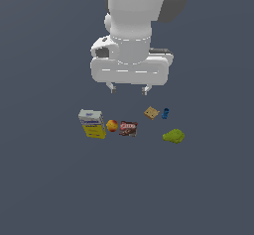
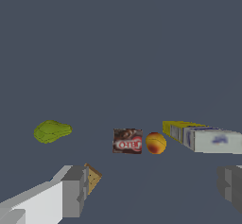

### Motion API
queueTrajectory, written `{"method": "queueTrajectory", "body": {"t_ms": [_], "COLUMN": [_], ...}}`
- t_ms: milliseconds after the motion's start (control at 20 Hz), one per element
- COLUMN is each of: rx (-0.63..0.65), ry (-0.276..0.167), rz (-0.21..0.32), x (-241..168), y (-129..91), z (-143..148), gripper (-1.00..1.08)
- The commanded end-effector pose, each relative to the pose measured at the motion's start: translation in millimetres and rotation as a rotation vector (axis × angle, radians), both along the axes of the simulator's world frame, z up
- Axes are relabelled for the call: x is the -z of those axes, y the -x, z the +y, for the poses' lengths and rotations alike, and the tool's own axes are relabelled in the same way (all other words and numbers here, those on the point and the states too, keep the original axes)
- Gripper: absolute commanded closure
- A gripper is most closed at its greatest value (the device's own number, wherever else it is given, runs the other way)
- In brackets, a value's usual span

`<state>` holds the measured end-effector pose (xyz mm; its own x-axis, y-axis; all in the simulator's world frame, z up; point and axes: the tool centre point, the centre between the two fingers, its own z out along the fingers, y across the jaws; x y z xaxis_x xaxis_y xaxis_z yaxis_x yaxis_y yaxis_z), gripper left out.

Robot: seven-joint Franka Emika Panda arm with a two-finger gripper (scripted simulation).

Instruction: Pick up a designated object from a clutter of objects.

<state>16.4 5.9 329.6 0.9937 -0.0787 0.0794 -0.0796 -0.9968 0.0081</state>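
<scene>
Six small things lie scattered on the dark floor below one arm. Largest is the yellow-and-white box [image 1: 92,123], lying at the exterior view's left end of the group. Next comes the lime-green lump [image 1: 173,136], at the exterior view's right and nearest that camera. Then the dark brown-red packet [image 1: 128,128], roughly in the middle, with the round orange fruit [image 1: 112,125] between it and the box, just beside both.

Smaller again is the tan square cracker [image 1: 151,112], the piece to be picked up. It lies flat, turned so a corner points toward the exterior camera, well apart from the packet and just beside the small blue piece [image 1: 165,113], the smallest thing there, which sits to its right in the exterior view.

The gripper [image 1: 129,88] hangs above the group with its jaws spread apart and nothing between them. Its midpoint seems to line up with the packet, so the cracker lies off toward the exterior view's right finger [image 1: 146,89]. The wrist view agrees: the cracker [image 2: 93,177] peeks out half hidden behind one finger [image 2: 75,191] rather than centred between the two. I judge the hand must shift sideways toward the cracker before descending, and mind the blue piece close by.
</scene>
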Motion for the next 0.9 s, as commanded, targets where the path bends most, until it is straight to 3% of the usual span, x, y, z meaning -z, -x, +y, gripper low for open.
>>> {"method": "queueTrajectory", "body": {"t_ms": [0, 400, 850], "rx": [0.021, 0.126, 0.268], "ry": [-0.001, -0.004, -0.010], "rz": [0.003, 0.012, 0.025], "x": [11, 62, 129], "y": [1, 11, 36], "z": [5, 31, 66], "gripper": [-0.92, -0.92, -0.92]}}
